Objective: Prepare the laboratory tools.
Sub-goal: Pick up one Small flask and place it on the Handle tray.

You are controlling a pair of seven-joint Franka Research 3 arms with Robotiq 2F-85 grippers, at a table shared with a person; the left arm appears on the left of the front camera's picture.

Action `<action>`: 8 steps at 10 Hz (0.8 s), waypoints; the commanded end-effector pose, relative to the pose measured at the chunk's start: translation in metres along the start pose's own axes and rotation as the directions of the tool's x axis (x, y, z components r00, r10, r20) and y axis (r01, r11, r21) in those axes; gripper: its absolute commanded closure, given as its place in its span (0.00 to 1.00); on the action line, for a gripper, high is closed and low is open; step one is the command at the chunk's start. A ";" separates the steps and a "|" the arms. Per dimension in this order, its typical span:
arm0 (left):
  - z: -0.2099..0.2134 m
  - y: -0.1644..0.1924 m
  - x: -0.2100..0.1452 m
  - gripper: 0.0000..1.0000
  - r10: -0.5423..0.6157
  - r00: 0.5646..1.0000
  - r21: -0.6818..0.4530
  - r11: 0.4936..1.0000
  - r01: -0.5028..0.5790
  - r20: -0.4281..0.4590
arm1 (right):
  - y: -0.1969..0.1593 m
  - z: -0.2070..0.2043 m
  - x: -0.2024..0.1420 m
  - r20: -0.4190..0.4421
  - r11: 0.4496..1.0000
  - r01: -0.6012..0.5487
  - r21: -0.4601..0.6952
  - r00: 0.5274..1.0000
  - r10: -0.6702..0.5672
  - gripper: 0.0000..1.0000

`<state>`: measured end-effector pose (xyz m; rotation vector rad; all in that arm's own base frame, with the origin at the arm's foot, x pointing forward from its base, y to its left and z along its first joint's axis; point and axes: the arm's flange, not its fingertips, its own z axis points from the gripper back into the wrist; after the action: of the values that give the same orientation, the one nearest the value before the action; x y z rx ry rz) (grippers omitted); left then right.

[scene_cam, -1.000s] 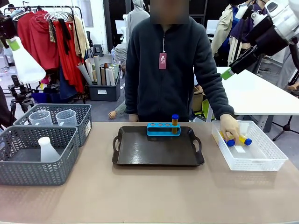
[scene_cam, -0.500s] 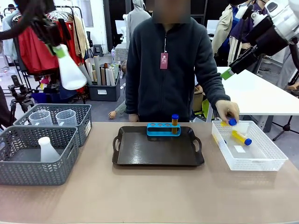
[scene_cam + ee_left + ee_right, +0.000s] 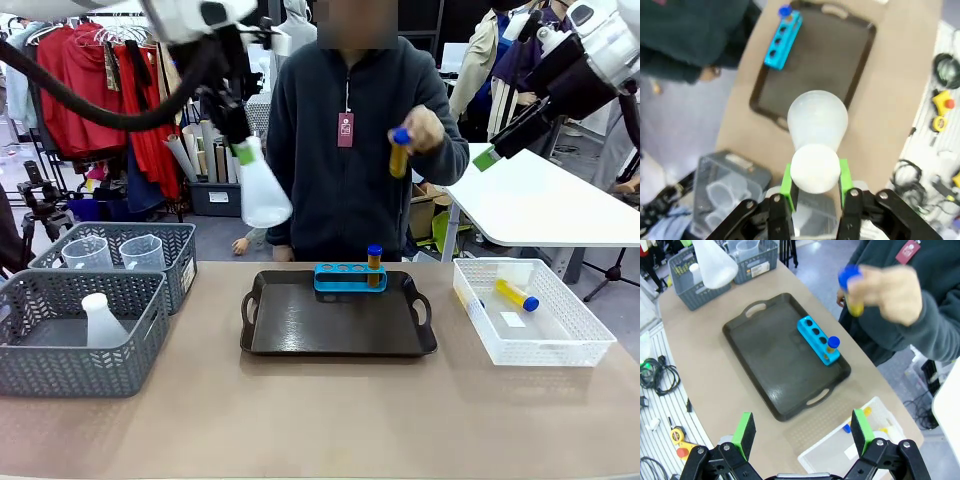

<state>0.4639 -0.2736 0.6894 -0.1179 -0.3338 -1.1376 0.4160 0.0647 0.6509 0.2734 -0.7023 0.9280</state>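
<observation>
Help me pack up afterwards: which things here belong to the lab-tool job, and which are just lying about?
Job: translucent white conical flask in the left gripper; clear plastic measuring beakers; small amber blue-capped tubes; blue four-hole rack; grey plastic baskets; white mesh basket.
Lying about: red clothes on the rail behind.

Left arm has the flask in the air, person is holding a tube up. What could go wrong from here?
1. The left gripper pinches the flask only at its neck; it might swing or slip.
2. The person's hand with a tube may head for the rack if the flask descends to the tray: collision risk.
</observation>
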 end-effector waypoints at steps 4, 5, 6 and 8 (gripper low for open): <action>-0.021 -0.016 0.022 1.00 -0.085 0.996 -0.008 0.996 0.085 0.018 | 0.000 0.002 0.000 0.009 1.000 0.000 0.012 1.000 0.000 0.00; -0.021 -0.016 0.022 1.00 -0.085 0.996 -0.008 0.996 0.085 0.018 | 0.000 0.002 0.000 0.009 1.000 0.000 0.012 1.000 0.000 0.00; -0.021 -0.016 0.022 1.00 -0.085 0.996 -0.008 0.996 0.085 0.018 | 0.000 0.002 0.000 0.009 1.000 0.000 0.012 1.000 0.000 0.00; -0.021 -0.016 0.022 1.00 -0.085 0.996 -0.008 0.996 0.085 0.018 | 0.000 0.002 0.000 0.009 1.000 0.000 0.012 1.000 0.000 0.00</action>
<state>0.4646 -0.3079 0.6727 -0.1243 -0.3527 -1.2259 0.4160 0.0647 0.6509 0.2733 -0.7022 0.9279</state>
